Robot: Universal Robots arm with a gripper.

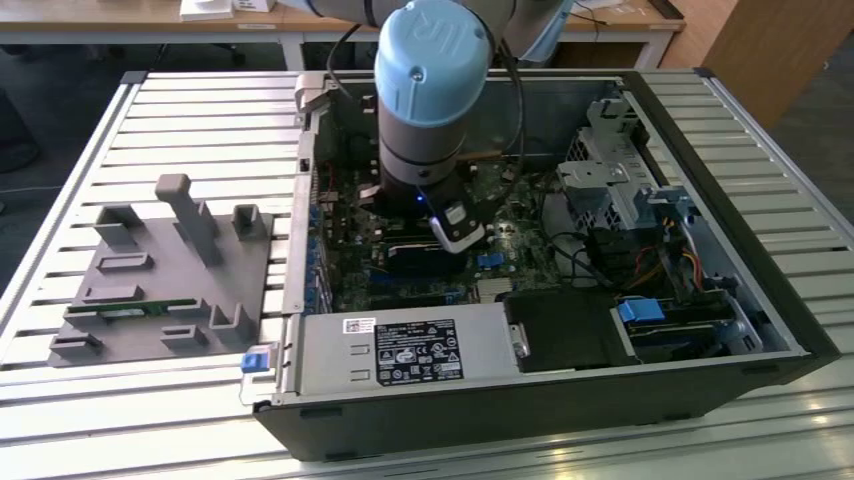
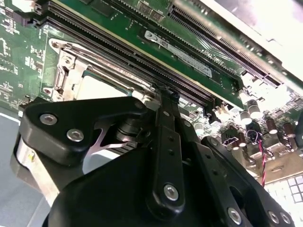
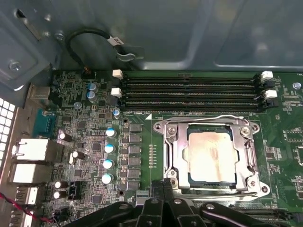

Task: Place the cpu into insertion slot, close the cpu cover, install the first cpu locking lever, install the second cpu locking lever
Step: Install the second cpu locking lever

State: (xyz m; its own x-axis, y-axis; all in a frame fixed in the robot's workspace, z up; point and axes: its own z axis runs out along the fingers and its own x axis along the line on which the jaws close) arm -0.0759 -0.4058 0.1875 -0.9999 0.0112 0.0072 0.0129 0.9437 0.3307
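Just beyond the fingertips, in the first wrist view, sat one cpu (image 3: 211,157), its dull silver top stained tan, flat in its socket on the green motherboard (image 3: 142,142). Around it lay one cpu cover (image 3: 210,127), a grey metal frame folded down over the chip's edges, with a thin wire lever (image 3: 208,117) running along the frame's far side. Past the cover, farther from the fingers, ran four long black memory slots (image 3: 189,94), white clips at their ends. Off to one side of the fingers stood a column of five blue-topped capacitors (image 3: 108,148), and beyond those two metal rear ports (image 3: 33,161) at the board's edge.

Nearest of all, the gripper (image 3: 163,189): black fingers (image 3: 158,185) pressed together, tips side by side, nothing between them, hovering at the near edge of the socket frame. In the second wrist view, same gripper (image 2: 163,92) seen from behind, one straight black finger (image 2: 166,142) reaching to the slot rows, the socket's grey frame (image 2: 71,71) just beside its tip.

In the exterior view, one blue-capped arm (image 1: 427,90) reached down into one open computer case (image 1: 694,300) on a slatted table (image 1: 80,420). Well apart from the fingers, toward the exterior view's left, lay one grey fixture tray (image 1: 160,290).
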